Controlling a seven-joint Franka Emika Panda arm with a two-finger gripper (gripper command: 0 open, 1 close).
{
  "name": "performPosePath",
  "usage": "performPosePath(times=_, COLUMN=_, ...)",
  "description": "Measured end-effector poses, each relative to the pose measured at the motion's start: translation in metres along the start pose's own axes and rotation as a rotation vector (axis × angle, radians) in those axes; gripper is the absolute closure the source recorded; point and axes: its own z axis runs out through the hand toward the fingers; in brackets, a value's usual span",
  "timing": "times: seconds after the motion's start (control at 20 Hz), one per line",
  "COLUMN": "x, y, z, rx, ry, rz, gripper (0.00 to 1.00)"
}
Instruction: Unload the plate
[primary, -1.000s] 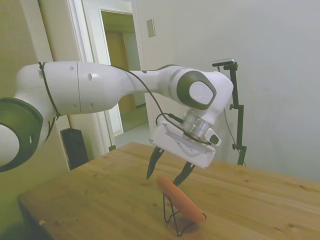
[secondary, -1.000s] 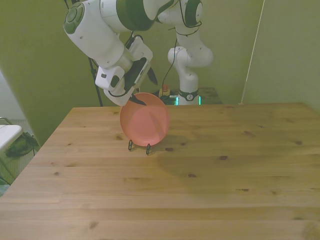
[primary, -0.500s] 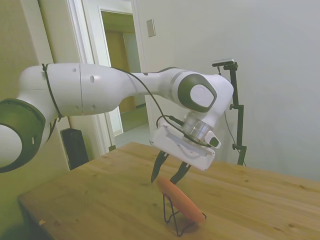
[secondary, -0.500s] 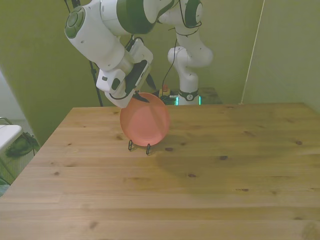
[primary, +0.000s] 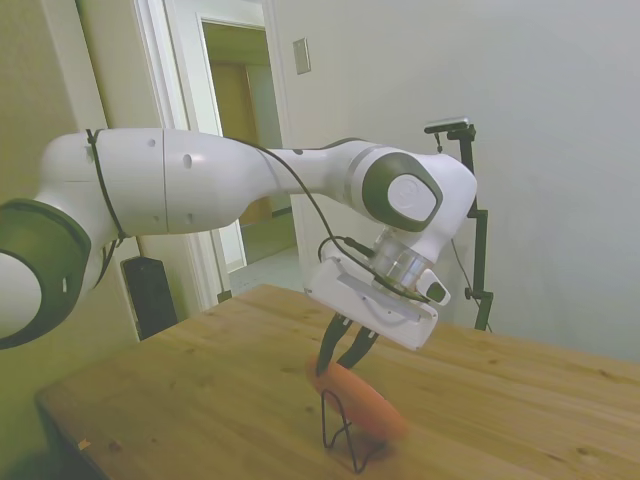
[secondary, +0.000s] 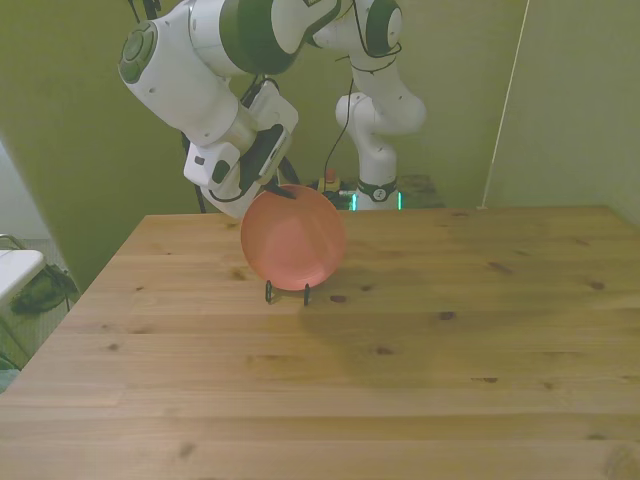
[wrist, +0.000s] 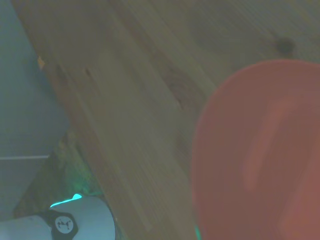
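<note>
One hand (primary: 338, 366) pinching plate (secondary: 294, 238) rim.

The table (secondary: 420, 370) is bare wood, pale planks with dark knots and visible grain, lightly sheened rather than glossy; on it the plate (secondary: 294, 238) looks like smooth, slightly shiny plastic, salmon-pink, with soft reflections and no pattern, and in the wrist view (wrist: 260, 160) its face shows pale streaks of sheen; beneath the plate the stand (primary: 345, 435) is thin black wire; above the plate the gripper (primary: 342, 360) has a glossy white plastic shell and dark matt fingers.
</note>
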Motion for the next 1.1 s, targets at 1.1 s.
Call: performPosePath(times=1.1, x=-0.026, y=-0.091, z=-0.116, rx=-0.163, ry=0.347, rz=0.212, gripper=1.00)
